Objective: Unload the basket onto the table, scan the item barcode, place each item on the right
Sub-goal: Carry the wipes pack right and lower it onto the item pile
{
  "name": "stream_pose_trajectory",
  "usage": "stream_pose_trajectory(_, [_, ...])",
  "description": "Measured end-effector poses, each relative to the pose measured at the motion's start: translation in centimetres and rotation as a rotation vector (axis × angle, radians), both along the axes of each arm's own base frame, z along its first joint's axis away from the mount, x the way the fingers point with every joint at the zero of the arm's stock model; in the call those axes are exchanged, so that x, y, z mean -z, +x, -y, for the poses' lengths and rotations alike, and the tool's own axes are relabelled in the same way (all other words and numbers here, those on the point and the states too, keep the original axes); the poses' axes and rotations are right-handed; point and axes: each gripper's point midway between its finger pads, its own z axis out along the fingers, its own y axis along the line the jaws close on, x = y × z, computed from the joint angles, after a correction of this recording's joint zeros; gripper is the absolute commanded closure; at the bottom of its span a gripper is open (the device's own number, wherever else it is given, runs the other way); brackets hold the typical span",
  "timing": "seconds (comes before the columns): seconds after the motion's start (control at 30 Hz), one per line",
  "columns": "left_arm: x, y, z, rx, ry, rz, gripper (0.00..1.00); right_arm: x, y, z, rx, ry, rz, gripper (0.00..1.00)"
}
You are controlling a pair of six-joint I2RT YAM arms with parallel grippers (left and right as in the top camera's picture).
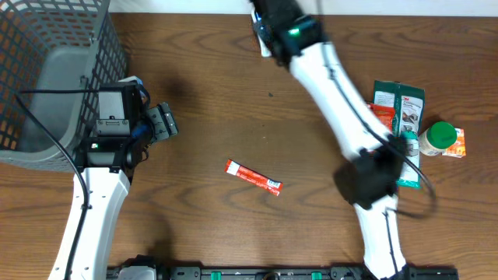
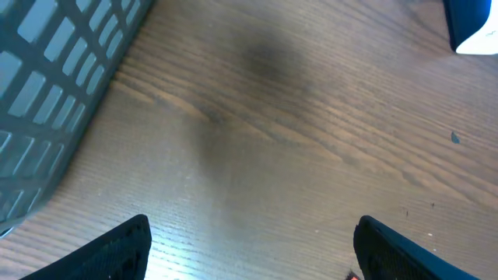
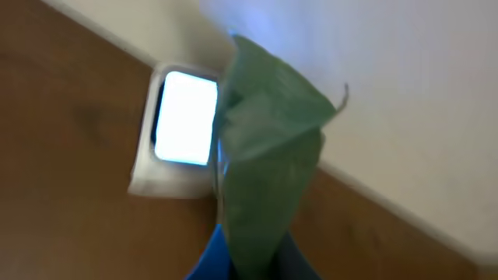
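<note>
Overhead view: the tabletop (image 1: 202, 101) is evenly and brightly lit, with soft shadows thrown at 9 o'clock; the arm (image 1: 292, 31) at 12 o'clock is smeared. Right wrist view: heavy motion blur throughout; the green packet (image 3: 264, 155) is defocused and the glowing panel (image 3: 185, 118) overexposed.

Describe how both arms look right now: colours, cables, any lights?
Both arms: smooth white tubular links with chunky black joint housings. The left arm ends in a boxy black left gripper with matt black fingers. A thin black cable runs along each. The right arm carries a green light near its wrist; the left shows a smaller one.
</note>
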Motion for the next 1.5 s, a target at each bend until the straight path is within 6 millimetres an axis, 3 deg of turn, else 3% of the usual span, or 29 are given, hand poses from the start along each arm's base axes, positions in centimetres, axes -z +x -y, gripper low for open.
stream_pose_trajectory(0.13, [0.0,0.0,0.0,0.0,0.0,-0.001,0.16,-4.0,-7.0,3.1,0.027,0.07,-0.14,0.99])
stream_pose_trajectory(0.23, [0.0,0.0,0.0,0.0,0.0,-0.001,0.16,-4.6,-10.7,5.8,0.08,0.127,-0.255,0.99])
stream_pose_trajectory(0.37, [0.0,0.0,0.0,0.0,0.0,-0.001,0.16,-3.0,-12.8,9.1,0.164,0.196,-0.406,0.99])
stream_pose_trajectory(0.57, [0.0,0.0,0.0,0.0,0.0,-0.001,0.16,-0.5,-13.9,13.7,0.29,0.296,-0.559,0.99])
stream_pose_trajectory(0.73, [0.0,0.0,0.0,0.0,0.0,-0.001,0.16,3.3,-14.4,17.5,0.416,0.338,-0.662,0.99])
stream_pose_trajectory(0.9, [0.0,0.0,0.0,0.0,0.0,0.0,0.16,9.1,-14.7,21.3,0.532,0.344,-0.738,0.99])
stream_pose_trajectory(1.0, [0.0,0.0,0.0,0.0,0.0,-0.001,0.16,12.6,-15.9,23.7,0.604,0.321,-0.786,0.99])
stream_pose_trajectory(1.23, [0.0,0.0,0.0,0.0,0.0,0.0,0.16,16.9,-17.7,28.6,0.734,0.302,-0.803,0.96])
stream_pose_trajectory(1.33, [0.0,0.0,0.0,0.0,0.0,-0.001,0.16,17.8,-18.2,29.8,0.767,0.302,-0.802,0.79])
stream_pose_trajectory(1.43, [0.0,0.0,0.0,0.0,0.0,0.0,0.16,18.3,-18.5,30.3,0.785,0.304,-0.803,0.27])
stream_pose_trajectory(1.5, [0.0,0.0,0.0,0.0,0.0,0.0,0.16,18.3,-18.5,30.4,0.79,0.306,-0.802,0.06])
